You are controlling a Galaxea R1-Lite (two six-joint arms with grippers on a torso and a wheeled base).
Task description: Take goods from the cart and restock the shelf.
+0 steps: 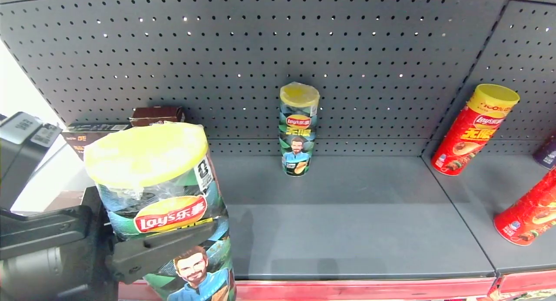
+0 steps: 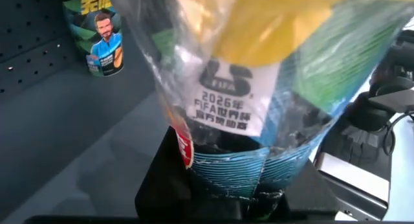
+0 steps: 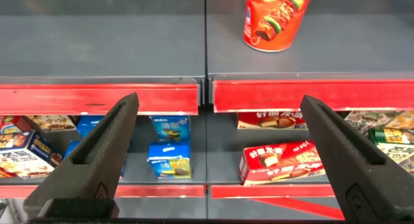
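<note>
Left tool [image 1: 167,242] clamped on a chip can [image 1: 156,183] at the front left of the shelf [image 1: 347,223].
We find the can, with its yellow lid, held upright in that tool; whether its base touches the shelf we cannot tell. The right tool [image 3: 218,101] has its fingers well apart, holding nothing, facing the shelf's red front edge. A matching can [image 1: 299,129] stands upright against the back panel, well apart from the held one. A red can [image 1: 475,129] stands in the next bay.
</note>
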